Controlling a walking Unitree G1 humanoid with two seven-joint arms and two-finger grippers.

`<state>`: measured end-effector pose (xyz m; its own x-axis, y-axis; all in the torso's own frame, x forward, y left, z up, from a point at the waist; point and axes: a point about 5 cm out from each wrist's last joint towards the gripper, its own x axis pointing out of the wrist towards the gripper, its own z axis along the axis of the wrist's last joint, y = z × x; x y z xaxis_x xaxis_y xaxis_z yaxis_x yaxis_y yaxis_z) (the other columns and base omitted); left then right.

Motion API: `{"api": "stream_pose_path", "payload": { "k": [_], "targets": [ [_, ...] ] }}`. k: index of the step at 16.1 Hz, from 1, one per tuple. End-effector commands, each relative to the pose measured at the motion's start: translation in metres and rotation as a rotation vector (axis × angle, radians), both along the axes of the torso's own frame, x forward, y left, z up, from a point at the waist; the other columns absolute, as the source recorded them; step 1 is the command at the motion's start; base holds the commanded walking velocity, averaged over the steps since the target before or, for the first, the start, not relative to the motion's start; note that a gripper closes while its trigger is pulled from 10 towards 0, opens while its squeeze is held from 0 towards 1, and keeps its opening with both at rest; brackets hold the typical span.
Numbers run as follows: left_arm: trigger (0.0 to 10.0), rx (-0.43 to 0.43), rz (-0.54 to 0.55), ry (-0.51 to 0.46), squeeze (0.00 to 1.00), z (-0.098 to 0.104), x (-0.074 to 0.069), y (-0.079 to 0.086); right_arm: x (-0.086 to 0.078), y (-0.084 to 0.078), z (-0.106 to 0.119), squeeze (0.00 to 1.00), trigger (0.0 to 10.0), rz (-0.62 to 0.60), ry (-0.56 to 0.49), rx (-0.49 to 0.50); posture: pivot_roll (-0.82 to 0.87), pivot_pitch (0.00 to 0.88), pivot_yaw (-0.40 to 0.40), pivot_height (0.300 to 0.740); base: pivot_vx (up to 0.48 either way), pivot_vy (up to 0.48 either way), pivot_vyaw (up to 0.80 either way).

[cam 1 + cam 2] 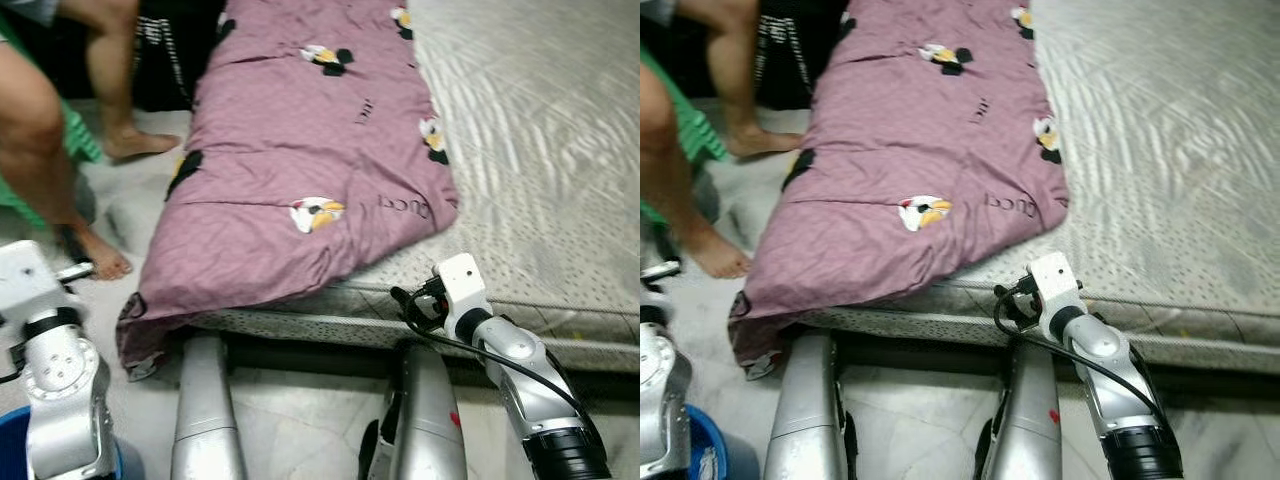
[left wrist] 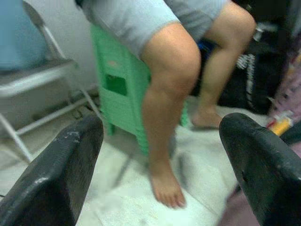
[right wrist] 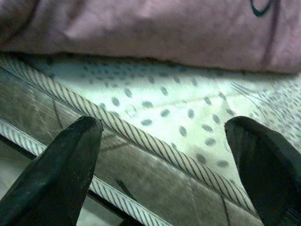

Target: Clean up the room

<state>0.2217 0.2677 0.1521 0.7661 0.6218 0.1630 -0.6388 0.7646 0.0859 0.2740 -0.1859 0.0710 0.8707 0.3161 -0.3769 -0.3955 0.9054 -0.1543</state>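
Quilt: the purple quilt [image 1: 300, 170] lies folded along the left part of the mattress [image 1: 540, 150]; its near-left corner droops over the bed edge toward the floor.
Right gripper: the right gripper [image 3: 164, 165] sits at the near edge of the mattress, just right of the quilt's near hem, fingers spread wide with nothing between them.
Left gripper: the left gripper [image 2: 160, 169] is low on the left beside the bed, fingers apart and empty, aimed at a person's leg [image 2: 169, 117] and a green stool [image 2: 120, 99].
Person: bare feet [image 1: 100, 262] stand on the floor just left of the quilt, near the left arm.
Risk, left side: any swing of the left arm could strike the leg or foot, since they stand close in its line.
Risk, grasp: the right fingers could pinch the striped mattress piping [image 3: 141, 136] instead of the quilt, because the hem lies set back from it.
Risk, drag: pulling one corner could slide the whole quilt off the left edge, where it already overhangs.
Risk, bucket: a blue bucket [image 1: 15, 450] by the left arm could be knocked over.
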Motion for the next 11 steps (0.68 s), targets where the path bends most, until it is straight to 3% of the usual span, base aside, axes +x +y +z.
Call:
{"api": "stream_pose_path", "payload": {
  "k": [1,2,4,5,6,7,8,9,11],
  "targets": [
    [10.0,0.026,0.052,-0.002,0.0,0.003,-0.008,0.005,0.002,-0.003,0.003,0.0,10.0,-0.004,-0.006,-0.014,-0.05,0.185,-0.087,0.506,0.0,0.0,0.0],
    [10.0,0.028,0.033,0.031,0.0,-0.003,-0.011,0.004,0.004,-0.002,0.0,0.0,10.0,0.002,0.008,-0.019,-0.04,0.182,-0.089,0.506,0.0,0.0,0.0],
    [10.0,-0.058,-0.051,0.095,0.0,-0.024,-0.007,-0.003,0.011,0.002,0.006,0.0,10.0,-0.003,-0.046,-0.015,-0.04,0.175,-0.089,0.506,0.0,0.0,0.0],
    [10.0,-0.098,-0.155,0.148,0.0,-0.036,0.004,-0.014,0.02,-0.003,0.017,0.0,10.0,-0.088,-0.139,-0.038,-0.04,0.165,-0.083,0.506,0.0,0.0,0.0],
    [10.0,-0.147,-0.211,0.18,0.0,-0.045,0.013,-0.022,0.023,-0.014,0.017,0.0,10.0,-0.169,-0.16,-0.099,-0.04,0.16,-0.077,0.506,0.0,0.0,0.0],
    [10.0,-0.205,-0.306,0.195,0.0,-0.049,0.026,-0.038,0.022,-0.028,0.013,0.0,10.0,-0.265,-0.134,-0.084,-0.05,0.155,-0.069,0.506,0.0,0.0,0.0],
    [10.0,-0.199,-0.322,0.197,0.0,-0.048,0.029,-0.041,0.022,-0.03,0.013,0.0,10.0,-0.279,-0.131,-0.079,-0.06,0.154,-0.062,0.506,0.0,0.0,0.0],
    [10.0,-0.218,-0.451,0.204,0.0,-0.047,0.042,-0.063,0.021,-0.034,0.013,0.0,10.0,-0.291,-0.13,-0.075,-0.06,0.149,-0.053,0.506,0.0,0.0,0.0],
    [10.0,-0.261,-0.614,0.26,0.0,-0.054,0.052,-0.094,0.025,-0.026,0.014,0.0,10.0,-0.256,-0.117,-0.017,-0.06,0.145,-0.04,0.506,0.0,0.0,0.0]
  ]
}}
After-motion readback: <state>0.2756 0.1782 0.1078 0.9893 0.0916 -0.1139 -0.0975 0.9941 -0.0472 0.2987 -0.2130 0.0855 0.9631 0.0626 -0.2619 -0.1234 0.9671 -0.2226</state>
